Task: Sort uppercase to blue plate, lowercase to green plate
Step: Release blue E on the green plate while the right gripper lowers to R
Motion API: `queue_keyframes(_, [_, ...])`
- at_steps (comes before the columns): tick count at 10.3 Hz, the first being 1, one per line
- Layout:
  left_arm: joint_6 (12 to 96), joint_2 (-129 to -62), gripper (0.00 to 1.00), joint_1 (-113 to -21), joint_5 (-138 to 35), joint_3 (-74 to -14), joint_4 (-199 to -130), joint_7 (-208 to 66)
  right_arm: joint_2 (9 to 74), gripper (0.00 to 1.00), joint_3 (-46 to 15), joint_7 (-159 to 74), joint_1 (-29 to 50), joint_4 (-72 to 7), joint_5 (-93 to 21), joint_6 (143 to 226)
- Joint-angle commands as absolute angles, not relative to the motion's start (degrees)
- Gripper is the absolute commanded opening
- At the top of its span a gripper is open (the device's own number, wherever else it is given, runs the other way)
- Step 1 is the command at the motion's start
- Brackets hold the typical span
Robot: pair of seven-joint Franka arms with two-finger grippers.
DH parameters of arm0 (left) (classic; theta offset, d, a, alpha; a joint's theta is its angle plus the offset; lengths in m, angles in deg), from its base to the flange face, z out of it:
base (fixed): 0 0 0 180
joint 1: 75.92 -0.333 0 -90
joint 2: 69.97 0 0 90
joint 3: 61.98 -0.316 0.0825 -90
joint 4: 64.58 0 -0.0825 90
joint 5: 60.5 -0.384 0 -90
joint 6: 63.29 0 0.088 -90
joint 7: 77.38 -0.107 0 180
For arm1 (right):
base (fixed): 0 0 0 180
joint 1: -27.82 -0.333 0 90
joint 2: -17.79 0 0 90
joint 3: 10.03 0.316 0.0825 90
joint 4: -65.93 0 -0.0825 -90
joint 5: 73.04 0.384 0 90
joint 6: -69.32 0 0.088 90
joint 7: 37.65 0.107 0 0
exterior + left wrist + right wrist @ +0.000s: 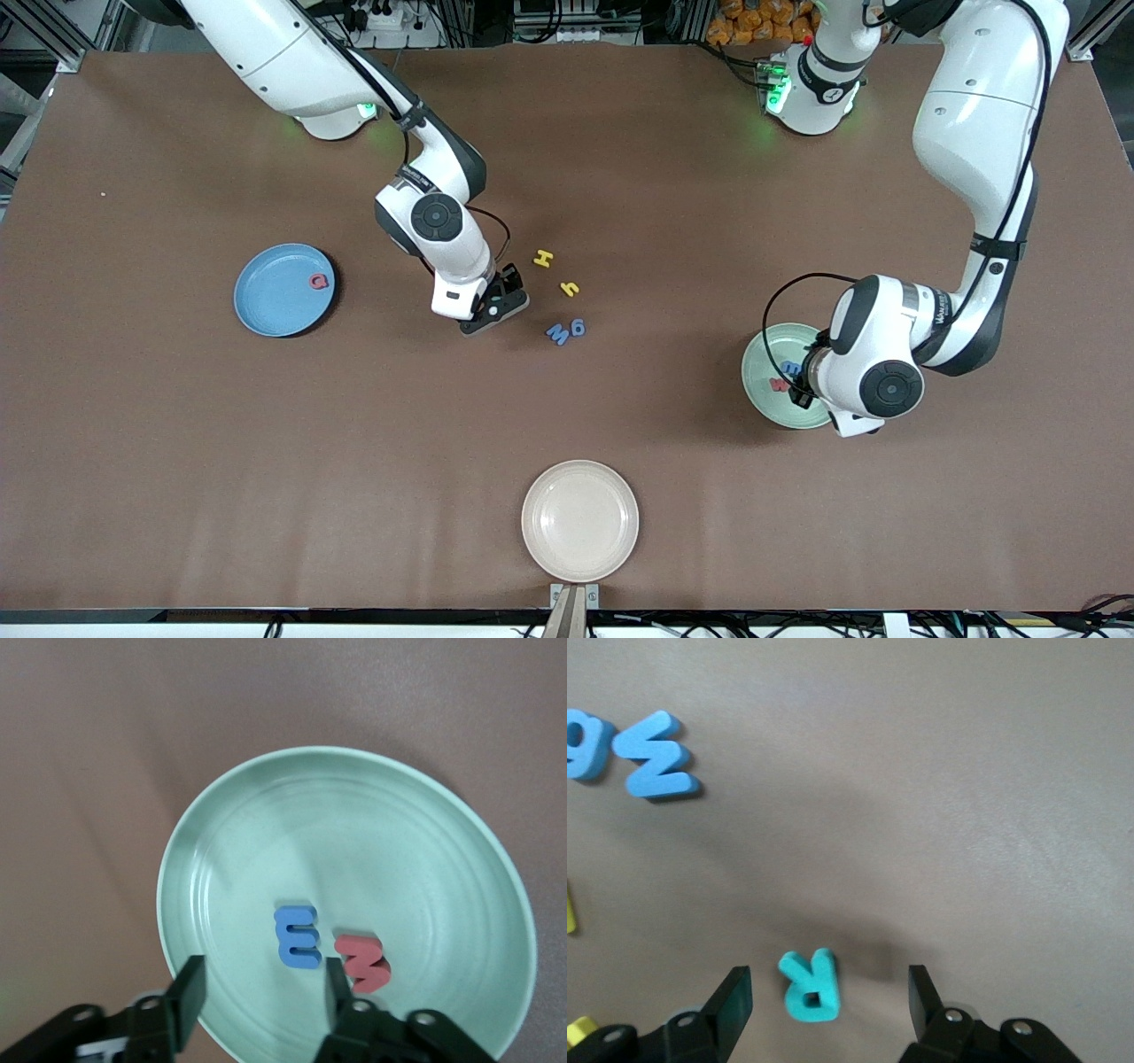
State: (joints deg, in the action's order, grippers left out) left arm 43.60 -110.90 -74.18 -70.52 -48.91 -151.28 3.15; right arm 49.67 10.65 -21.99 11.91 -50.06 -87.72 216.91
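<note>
- The left gripper hangs over the green plate, at the left arm's end of the table; its fingers stand apart with nothing between them.
- Two letters lie flat in that plate, just beside each other without touching: a blue m and a red w. Both sit on the plate's floor, off its middle.
- The right gripper is low over the table's middle, fingers spread wide on either side of the teal R. The R lies flat on the cloth between them, touched by neither finger, so nothing is held.
- In the front view the right arm's hand hides the R completely.
- Near that gripper, toward the left arm's end, four more letters lie on the cloth: a yellow H, a yellow h a little nearer the camera, then a blue M and a blue g-like letter just beside each other, nearer still.
- The blue plate sits toward the right arm's end, well apart from the loose letters. A red Q lies in it, close to the rim on the side facing the table's middle.
- A beige plate rests at the table's edge closest to the camera, about midway between the arms.
</note>
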Motion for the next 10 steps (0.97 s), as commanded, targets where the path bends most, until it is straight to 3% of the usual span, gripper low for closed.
queue_keyframes(1, [43.8, -107.9, 1.0, -75.7, -71.3, -48.7, -155.1, 1.1, 50.9, 0.8, 10.0, -23.1, 10.9, -48.9, -88.7, 218.0])
queue_keyframes(10, [80.1, -84.8, 1.0, -77.8, -72.1, -48.4, -194.1, 0.1, 51.3, 0.76, 9.9, -29.4, 9.8, -49.4, -90.4, 219.5])
